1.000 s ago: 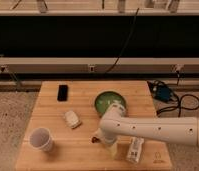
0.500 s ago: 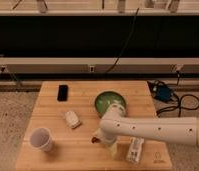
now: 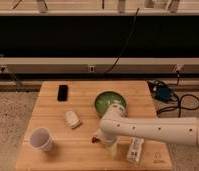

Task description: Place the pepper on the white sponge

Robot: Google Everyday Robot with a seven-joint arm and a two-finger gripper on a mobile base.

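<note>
- Currently the step in hand looks like the reach for the pepper (image 3: 94,140); nothing has been lifted yet.
- Pepper: it lies on the tabletop (image 3: 53,107), in front of the bowl (image 3: 99,102) and a little to its left, partly hidden by the end of the arm (image 3: 158,132).
- Pincer (image 3: 105,142): it hangs low over the tabletop in front of the bowl, just beside the pepper on its right, and is mostly masked by the wrist. It stands spread and pinches nothing.
- Whether a finger already touches the pepper cannot be told.
- Sponge (image 3: 71,119): it sits to the left of the bowl and slightly forward, apart from the pepper, with nothing on it.
- Other things: a phone (image 3: 62,92) lies left of the bowl towards the back, a cup (image 3: 41,138) stands far left of the bowl near the front edge, and a packet (image 3: 135,150) lies in front of the bowl to the right.
- Next move, as I judge it: settle the pincer astride the pepper, across its narrow width, and press together on it.
- After that: lift clear, carry it left past the bowl's front, and set it on the sponge's flat top.
- Care needed: the pepper is glossy and tapered, so it may roll or slip.
</note>
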